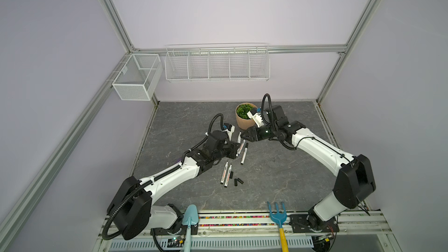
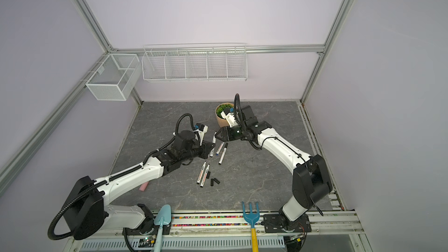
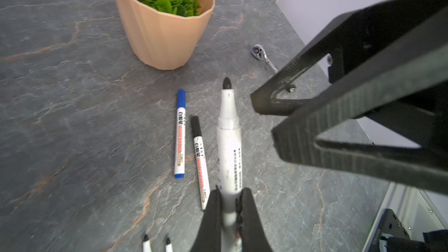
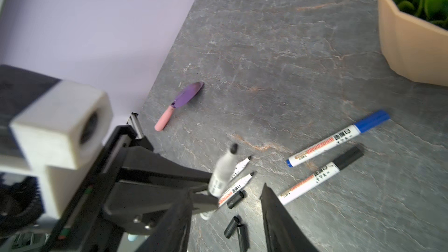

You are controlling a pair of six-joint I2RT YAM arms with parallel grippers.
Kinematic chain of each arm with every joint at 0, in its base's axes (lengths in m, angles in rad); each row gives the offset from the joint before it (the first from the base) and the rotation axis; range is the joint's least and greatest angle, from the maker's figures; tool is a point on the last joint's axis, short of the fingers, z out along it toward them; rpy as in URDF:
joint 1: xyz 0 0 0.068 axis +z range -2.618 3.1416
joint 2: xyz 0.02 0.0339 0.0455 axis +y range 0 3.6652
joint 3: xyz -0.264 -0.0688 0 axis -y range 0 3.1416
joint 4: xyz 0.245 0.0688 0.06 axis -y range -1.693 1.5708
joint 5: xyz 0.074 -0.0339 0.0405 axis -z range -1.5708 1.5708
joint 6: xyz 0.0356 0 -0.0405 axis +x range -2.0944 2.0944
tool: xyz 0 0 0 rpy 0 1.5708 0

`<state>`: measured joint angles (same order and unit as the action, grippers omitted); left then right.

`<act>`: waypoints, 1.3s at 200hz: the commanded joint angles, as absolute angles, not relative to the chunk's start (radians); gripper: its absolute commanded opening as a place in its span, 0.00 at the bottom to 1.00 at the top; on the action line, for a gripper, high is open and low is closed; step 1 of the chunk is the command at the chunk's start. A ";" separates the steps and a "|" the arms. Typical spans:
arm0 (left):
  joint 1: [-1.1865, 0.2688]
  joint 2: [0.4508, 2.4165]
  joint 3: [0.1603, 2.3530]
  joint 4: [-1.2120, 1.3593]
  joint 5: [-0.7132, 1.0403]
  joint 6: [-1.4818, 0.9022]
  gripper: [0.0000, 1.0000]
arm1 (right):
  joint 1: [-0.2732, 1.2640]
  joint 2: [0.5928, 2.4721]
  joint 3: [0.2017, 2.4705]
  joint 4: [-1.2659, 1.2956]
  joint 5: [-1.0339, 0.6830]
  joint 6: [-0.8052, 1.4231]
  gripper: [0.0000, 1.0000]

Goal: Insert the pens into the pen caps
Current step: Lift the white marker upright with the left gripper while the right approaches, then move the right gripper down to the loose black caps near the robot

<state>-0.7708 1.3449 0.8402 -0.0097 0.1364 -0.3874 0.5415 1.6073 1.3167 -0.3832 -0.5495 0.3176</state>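
Black left jaws clamped on uncapped pen (image 3: 229, 146), right jaws half open, empty

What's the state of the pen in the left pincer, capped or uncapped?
Uncapped. The held pen shows a bare black nib in the left wrist view, no cap on it; the left pincer is shut on its barrel.

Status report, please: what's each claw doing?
Left gripper shut on uncapped black pen. Right gripper open, empty. Three black caps loose on tabletop. Nothing in the way.
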 commanded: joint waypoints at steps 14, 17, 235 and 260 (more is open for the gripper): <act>-0.768 1.344 0.848 0.132 0.210 -0.373 0.00 | 0.546 1.625 1.353 -0.365 -0.577 0.335 0.49; -0.768 1.344 0.849 0.132 0.209 -0.371 0.00 | 0.546 1.628 1.353 -0.365 -0.579 0.336 0.49; -0.768 1.407 0.860 0.179 0.199 -0.376 0.11 | 0.538 1.625 1.307 -0.316 -0.615 0.393 0.12; -0.758 1.389 0.848 0.181 0.168 -0.402 0.00 | 0.541 1.628 1.317 -0.374 -0.590 0.346 0.21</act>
<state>-0.7723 1.4067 0.8410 0.1596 0.2035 -0.3828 0.5411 1.6291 1.3144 -0.3103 -0.5995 0.3958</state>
